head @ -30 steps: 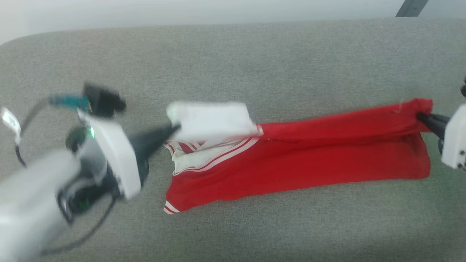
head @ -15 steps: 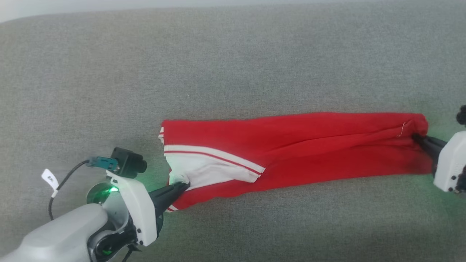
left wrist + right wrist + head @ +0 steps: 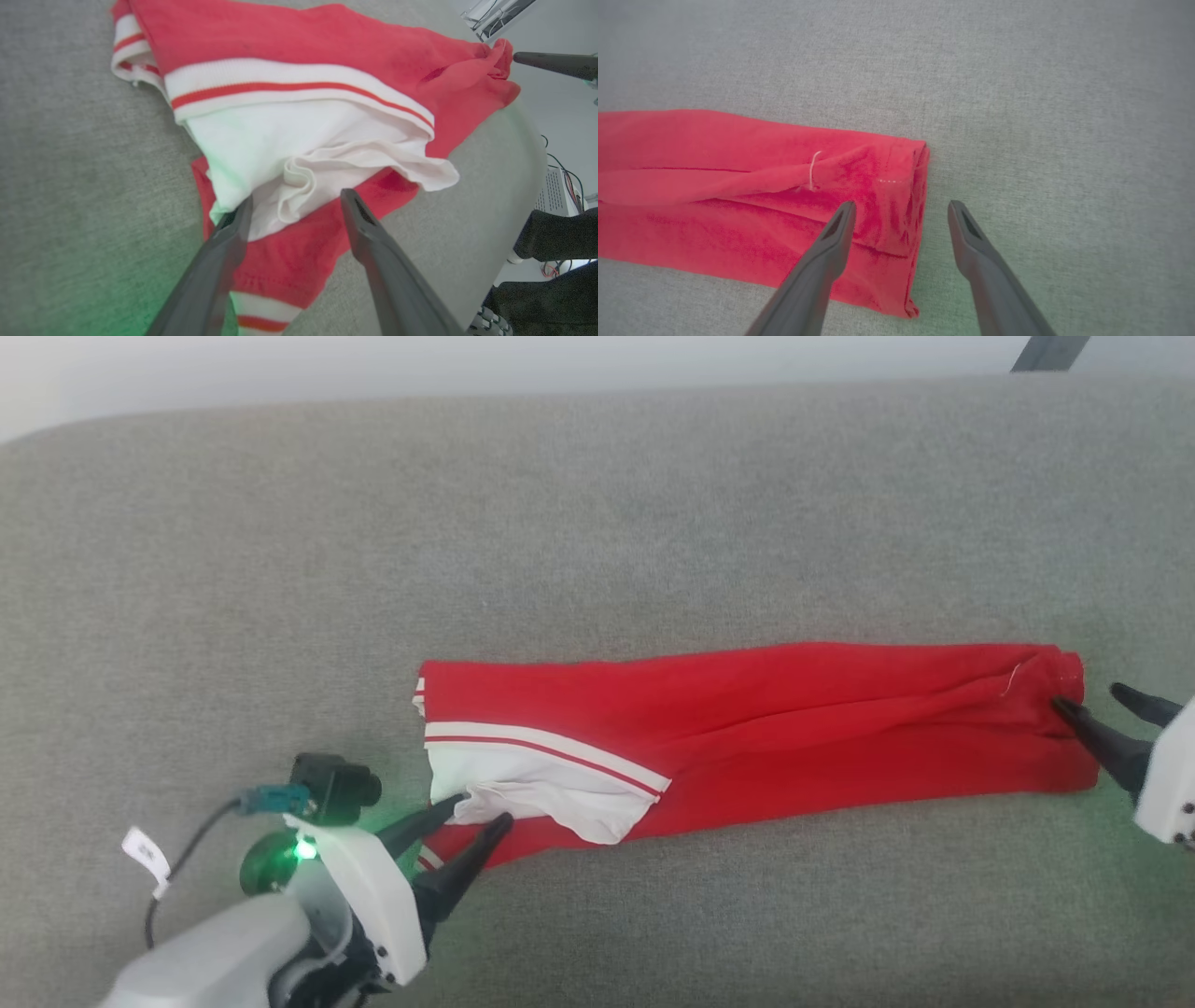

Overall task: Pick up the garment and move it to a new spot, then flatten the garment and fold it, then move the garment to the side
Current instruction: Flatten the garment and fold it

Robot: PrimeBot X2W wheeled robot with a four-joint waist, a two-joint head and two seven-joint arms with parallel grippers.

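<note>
On the grey cushion (image 3: 597, 523) the folded shirt (image 3: 794, 728) lies lengthwise: left gripper (image 3: 484, 807) spread at its white sleeve (image 3: 532, 784), right gripper (image 3: 1089, 696) spread astride its red end.

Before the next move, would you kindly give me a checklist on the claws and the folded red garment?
1. Left claw open: ok.
2. Right claw open: ok.
3. Garment lies wholly on the grey surface: ok.
4. Fold tidy: not ok; the white sleeve is bunched at the left claw.
5. Fabric free of both claws' fingers: cannot tell; the sleeve sits between the left pair, and one right finger is over the hem.
</note>
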